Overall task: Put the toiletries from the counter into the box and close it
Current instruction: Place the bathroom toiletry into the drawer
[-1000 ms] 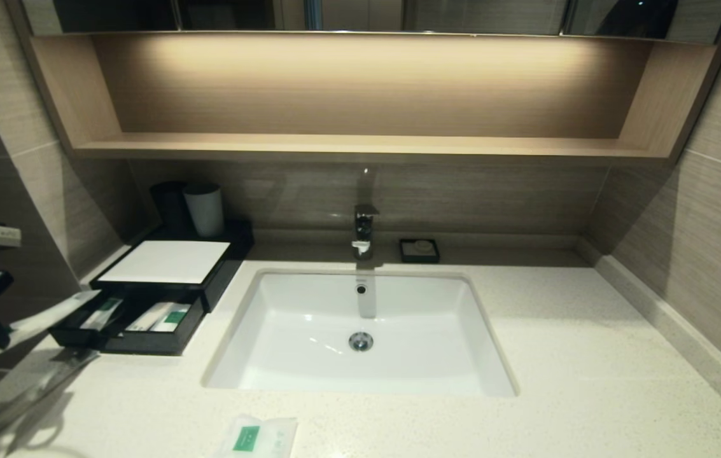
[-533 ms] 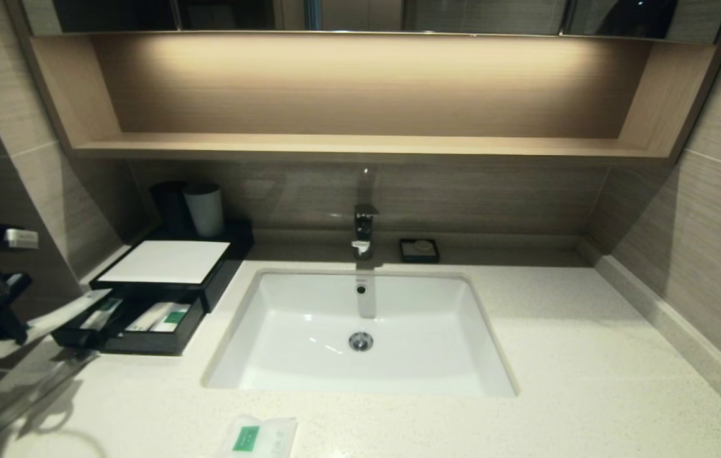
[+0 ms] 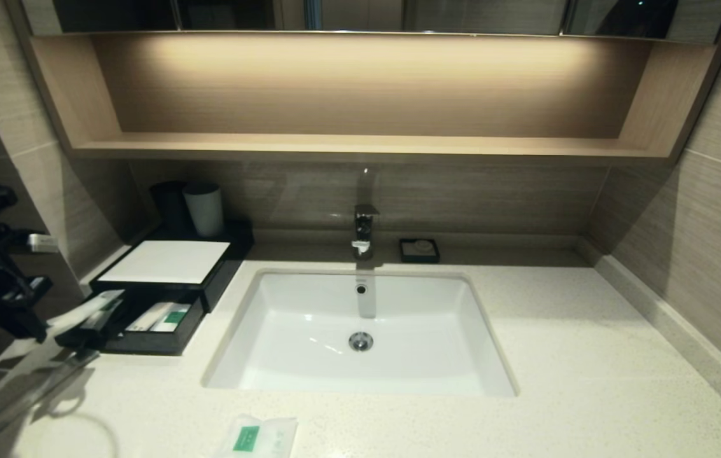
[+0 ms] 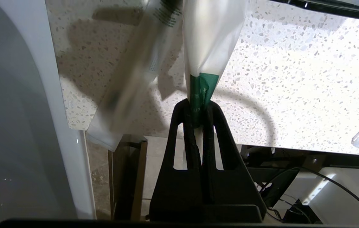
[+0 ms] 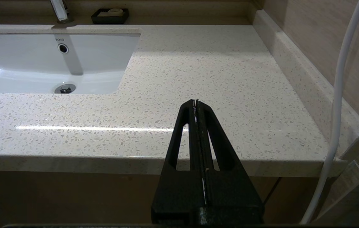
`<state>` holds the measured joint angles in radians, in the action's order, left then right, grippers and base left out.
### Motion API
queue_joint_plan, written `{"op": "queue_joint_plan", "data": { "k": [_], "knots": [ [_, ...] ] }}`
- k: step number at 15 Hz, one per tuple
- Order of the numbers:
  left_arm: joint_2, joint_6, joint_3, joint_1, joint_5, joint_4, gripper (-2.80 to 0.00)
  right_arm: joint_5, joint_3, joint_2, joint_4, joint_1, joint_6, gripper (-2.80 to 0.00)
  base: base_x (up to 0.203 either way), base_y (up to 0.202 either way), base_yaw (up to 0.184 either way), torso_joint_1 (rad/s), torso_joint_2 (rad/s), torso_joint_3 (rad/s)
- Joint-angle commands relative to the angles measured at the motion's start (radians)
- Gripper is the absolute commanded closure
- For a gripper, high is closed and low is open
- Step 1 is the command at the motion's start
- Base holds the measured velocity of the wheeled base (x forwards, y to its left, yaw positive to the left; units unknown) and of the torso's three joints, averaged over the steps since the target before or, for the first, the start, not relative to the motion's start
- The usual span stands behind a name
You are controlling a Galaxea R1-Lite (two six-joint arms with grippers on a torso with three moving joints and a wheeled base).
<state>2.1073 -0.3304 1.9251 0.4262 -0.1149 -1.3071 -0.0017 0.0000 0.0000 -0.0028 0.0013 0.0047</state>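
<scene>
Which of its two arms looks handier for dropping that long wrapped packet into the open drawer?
The left. Its tool is already shut on the toothbrush beside the box and its open drawer. The right tool is parked, shut, at the counter's far end.

The counter (image 3: 576, 356) is pale speckled stone, polished enough to carry glare. The sink (image 3: 309, 318) at frame centre looks like glossy white ceramic, with a shiny metal tap (image 3: 363, 232) behind it. The shelf (image 3: 360, 143) across the top is matt wood grain. The toothbrush (image 4: 209, 47) wrapper is thin crinkled plastic film; the fingers (image 4: 187, 133) gripping it are matt black plastic.
</scene>
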Motion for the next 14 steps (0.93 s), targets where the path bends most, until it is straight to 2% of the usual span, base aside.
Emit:
{"op": "queue_joint_plan", "data": {
  "k": [1,14],
  "knots": [
    [0.014,-0.002,0.0,0.0,0.0,0.004,0.0,0.0,0.002,0.0,0.0,0.0,0.0,0.0,0.0,0.0,0.0,0.0,0.0,0.0],
    [0.048,0.001,0.0,-0.024,0.001,0.075,0.0,0.0,0.002,0.0,0.0,0.0,0.0,0.0,0.0,0.0,0.0,0.0,0.0,0.0]
  ]
}}
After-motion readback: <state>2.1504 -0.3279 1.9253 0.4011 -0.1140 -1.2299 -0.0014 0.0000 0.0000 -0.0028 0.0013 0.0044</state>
